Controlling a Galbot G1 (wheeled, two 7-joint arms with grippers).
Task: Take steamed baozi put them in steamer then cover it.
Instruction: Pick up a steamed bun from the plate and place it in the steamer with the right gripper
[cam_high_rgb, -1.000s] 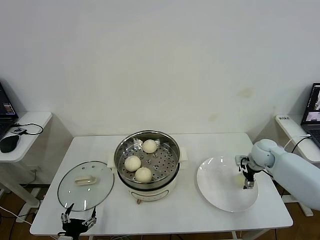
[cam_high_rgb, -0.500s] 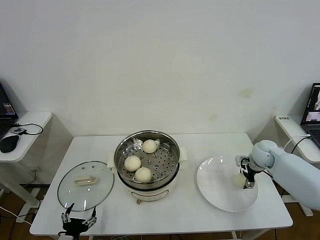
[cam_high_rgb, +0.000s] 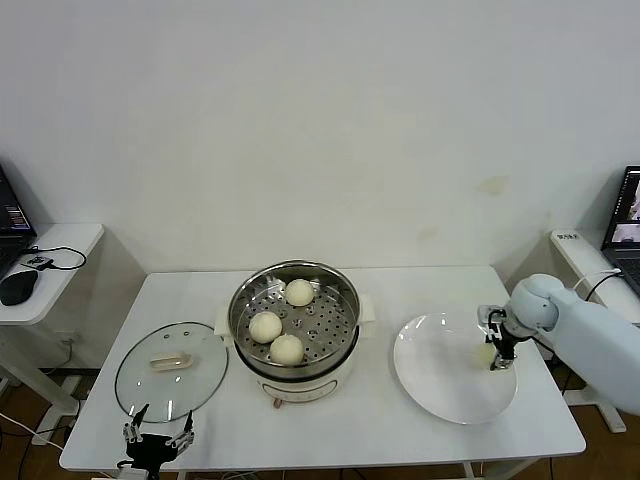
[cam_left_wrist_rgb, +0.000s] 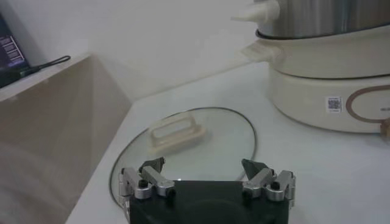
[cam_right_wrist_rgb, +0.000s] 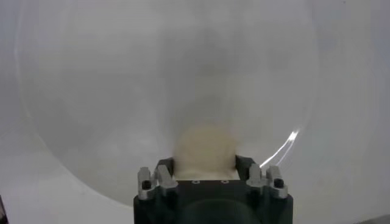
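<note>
Cream-white and smooth, the fourth round steamed bun (cam_right_wrist_rgb: 204, 149) sits between the fingers (cam_right_wrist_rgb: 163, 173) of my right gripper (cam_high_rgb: 497, 355), which are closed against its sides over the right part of the flat round white plate (cam_high_rgb: 440, 385); from my head view the bun is mostly hidden behind the gripper, and I cannot tell whether it touches the plate or hangs just above it. The plate lies on the white desk (cam_high_rgb: 390, 430), to the right of the round shiny stainless-steel steamer basket (cam_high_rgb: 345, 300) on its cream-white electric pot base (cam_left_wrist_rgb: 317, 91), plate and pot near each other but apart. Three more round cream-white buns rest on the steamer's perforated floor: one toward the back (cam_high_rgb: 299, 292), one on the left (cam_high_rgb: 265, 326) and one at the front (cam_high_rgb: 287, 348), the front two nearly touching. The round clear glass lid with a metal rim and a cream-white oblong handle (cam_high_rgb: 171, 371) lies flat on the desk just left of the pot, handle up. My left gripper (cam_left_wrist_rgb: 206, 176) waits at the near edge of the desk beside the lid's front rim, its fingers (cam_left_wrist_rgb: 153, 173) spread wide and holding nothing.
</note>
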